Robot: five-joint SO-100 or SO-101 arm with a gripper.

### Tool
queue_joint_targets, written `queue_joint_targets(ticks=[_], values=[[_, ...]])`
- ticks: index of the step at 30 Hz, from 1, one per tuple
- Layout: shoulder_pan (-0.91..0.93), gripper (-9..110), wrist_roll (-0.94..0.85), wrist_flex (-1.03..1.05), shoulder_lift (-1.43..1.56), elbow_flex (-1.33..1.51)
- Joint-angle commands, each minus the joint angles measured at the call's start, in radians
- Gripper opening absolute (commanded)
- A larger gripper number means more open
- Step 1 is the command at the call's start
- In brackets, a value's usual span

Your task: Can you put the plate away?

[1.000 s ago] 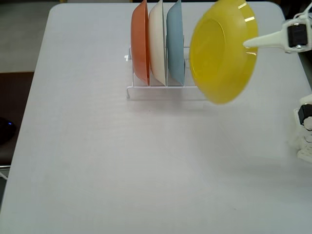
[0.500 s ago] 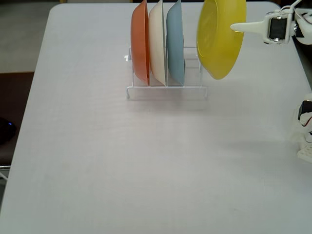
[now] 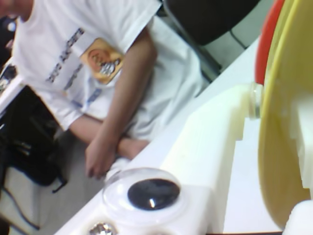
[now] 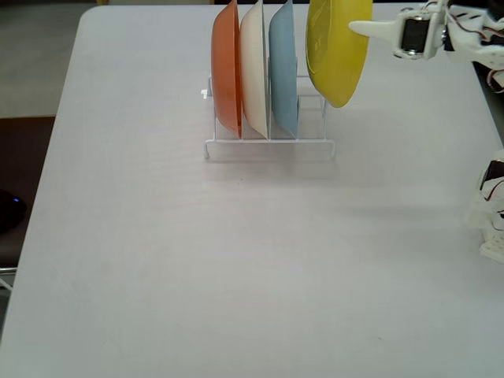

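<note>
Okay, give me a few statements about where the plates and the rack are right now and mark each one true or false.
1. The yellow plate is held on edge above the right end of the rack. True.
2. The gripper is open and empty. False: it is shut on the yellow plate's rim.
3. Three plates stand in the rack: the orange plate, the white plate, the light blue plate. True.
4. The yellow plate lies flat on the table. False: it hangs in the air.

a pale grey table [image 4: 197,260] carries a white wire rack [image 4: 268,146] near its far edge.
</note>
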Motion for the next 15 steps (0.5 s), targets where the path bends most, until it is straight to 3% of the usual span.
queue_joint_targets(ticks=[1, 15], values=[[0.015, -1, 0.012, -0.055, 0.003, -0.014], [0.077, -1, 0.097, -0.304, -0.014, 0.221]])
